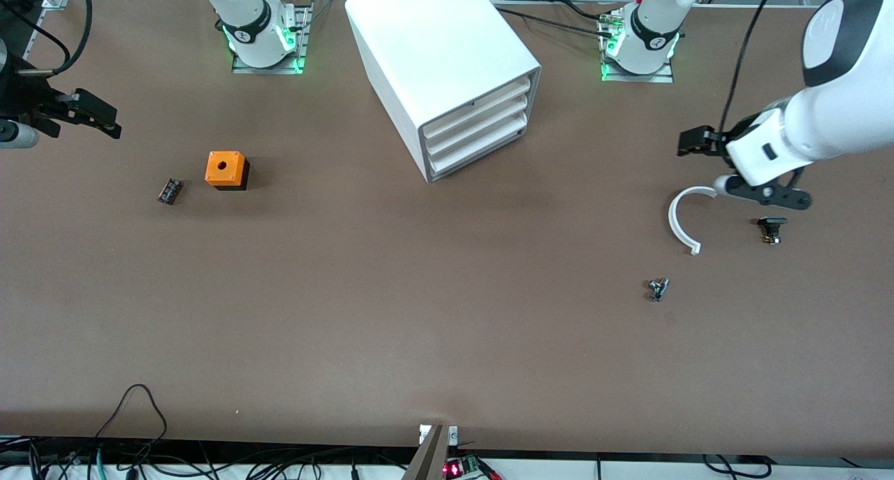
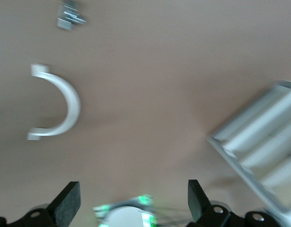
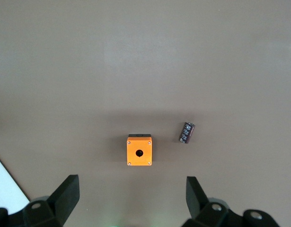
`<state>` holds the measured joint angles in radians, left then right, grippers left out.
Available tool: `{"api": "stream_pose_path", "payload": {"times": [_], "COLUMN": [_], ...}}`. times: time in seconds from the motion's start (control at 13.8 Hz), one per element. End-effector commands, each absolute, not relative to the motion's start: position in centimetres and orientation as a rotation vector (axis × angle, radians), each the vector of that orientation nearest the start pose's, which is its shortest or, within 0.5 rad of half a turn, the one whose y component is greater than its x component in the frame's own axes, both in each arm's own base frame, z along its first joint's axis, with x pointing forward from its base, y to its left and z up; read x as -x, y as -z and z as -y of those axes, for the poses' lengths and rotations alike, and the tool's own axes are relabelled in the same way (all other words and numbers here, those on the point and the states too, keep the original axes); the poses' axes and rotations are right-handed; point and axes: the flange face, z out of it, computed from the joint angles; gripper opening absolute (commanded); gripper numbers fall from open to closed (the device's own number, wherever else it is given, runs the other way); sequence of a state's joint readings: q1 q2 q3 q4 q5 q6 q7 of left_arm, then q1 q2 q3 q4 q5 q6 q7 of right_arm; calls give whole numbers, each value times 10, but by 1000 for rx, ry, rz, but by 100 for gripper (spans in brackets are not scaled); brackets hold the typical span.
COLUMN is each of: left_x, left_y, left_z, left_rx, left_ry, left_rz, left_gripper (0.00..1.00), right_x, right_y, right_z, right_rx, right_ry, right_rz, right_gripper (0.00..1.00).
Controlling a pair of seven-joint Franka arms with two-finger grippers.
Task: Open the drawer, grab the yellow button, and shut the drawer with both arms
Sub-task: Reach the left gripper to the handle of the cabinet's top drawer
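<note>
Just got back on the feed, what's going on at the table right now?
Nothing is being handled yet. The cabinet stands between the arm bases with all three drawers shut, including the top drawer. The left gripper hangs open over the table beside a white curved bracket, and the right gripper hangs open at its own end, above the orange cube and a small dark cylindrical part. Neither holds anything; a small black button lies on the table near the bracket.
</note>
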<state>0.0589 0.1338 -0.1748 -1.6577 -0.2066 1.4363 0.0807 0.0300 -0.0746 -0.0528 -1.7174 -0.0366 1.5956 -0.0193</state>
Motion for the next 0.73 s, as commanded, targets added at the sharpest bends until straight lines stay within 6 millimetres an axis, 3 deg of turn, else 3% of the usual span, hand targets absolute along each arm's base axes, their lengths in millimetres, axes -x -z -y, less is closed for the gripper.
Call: {"api": "stream_pose_path", "payload": {"times": [0.0,0.22,0.36,0.51,0.65], "left_x": [-548,-540,-532,-512,-484], "left_y": [-485,-433,-392,-353,-330], "left_z": [105,133,152,175,212], "left_rx": [3471,3615,3712,3797,3811], "left_ry": [-789,-1054,-1109,-1138,-1270], "left_rz": [-386,-404,-407,-467,-587], "left_gripper": [100,100,100,100,100], "right_x": [-525,-527,-526,-527,-527], "right_y": [-606,-606,-608,-610,-611], "right_z": [17,18,19,22,19], "right_rx": [3173,3162,3162,3160,3165], "right_ry": [-59,-59,-52,-45,-42], "right_rz": [-15,-13,-20,-40,-32], "right_gripper": [100,100,100,100,100]}}
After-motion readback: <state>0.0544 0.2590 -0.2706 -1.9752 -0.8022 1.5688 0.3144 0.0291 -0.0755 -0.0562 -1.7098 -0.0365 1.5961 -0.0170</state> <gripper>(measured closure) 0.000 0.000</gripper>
